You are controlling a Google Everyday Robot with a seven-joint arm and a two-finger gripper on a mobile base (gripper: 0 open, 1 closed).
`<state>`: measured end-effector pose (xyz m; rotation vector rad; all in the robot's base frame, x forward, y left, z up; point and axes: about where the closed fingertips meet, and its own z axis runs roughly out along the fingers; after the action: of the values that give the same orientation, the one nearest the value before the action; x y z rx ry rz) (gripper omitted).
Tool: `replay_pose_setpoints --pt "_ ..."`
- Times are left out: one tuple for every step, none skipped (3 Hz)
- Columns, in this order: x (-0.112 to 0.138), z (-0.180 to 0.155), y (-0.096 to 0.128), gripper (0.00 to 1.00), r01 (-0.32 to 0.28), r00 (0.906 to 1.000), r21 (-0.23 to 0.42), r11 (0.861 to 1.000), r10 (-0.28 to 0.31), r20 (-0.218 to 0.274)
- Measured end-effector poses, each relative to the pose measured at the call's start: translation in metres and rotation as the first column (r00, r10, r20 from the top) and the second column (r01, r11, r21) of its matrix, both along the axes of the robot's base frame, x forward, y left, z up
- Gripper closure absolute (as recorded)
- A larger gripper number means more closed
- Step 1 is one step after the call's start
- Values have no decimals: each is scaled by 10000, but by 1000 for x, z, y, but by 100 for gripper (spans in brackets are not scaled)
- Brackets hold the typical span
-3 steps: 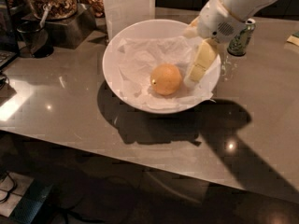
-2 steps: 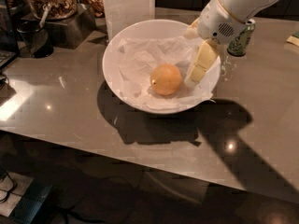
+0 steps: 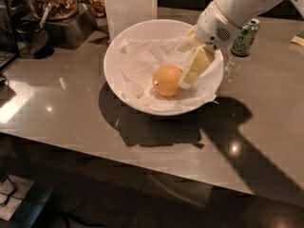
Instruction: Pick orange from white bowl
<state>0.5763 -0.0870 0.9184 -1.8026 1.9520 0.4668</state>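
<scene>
The orange (image 3: 167, 80) lies on crumpled white paper in the white bowl (image 3: 118, 56), a little right of its centre. My gripper (image 3: 183, 66) reaches down into the bowl from the upper right on a white arm. It is open. One cream finger (image 3: 194, 69) stands right beside the orange's right side, at or near touching. The other finger shows as a short stub further back. The orange is not between the fingers.
The bowl sits on a glossy grey counter (image 3: 57, 108). A green can (image 3: 245, 37) stands behind the arm at the right. A tall white container (image 3: 130, 4) stands behind the bowl. Jars of nuts (image 3: 52, 1) and a dark cup (image 3: 33, 39) are at the back left.
The gripper has edged slightly left and down towards the orange. The orange and bowl have not moved.
</scene>
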Motion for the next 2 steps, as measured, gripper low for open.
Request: replay_pose_setpoints --pt "5 -19 15 9 -365 9970 302 9989 385 -677" --pt "8 -36 28 11 -643 9890 564 9963 712 -1299"
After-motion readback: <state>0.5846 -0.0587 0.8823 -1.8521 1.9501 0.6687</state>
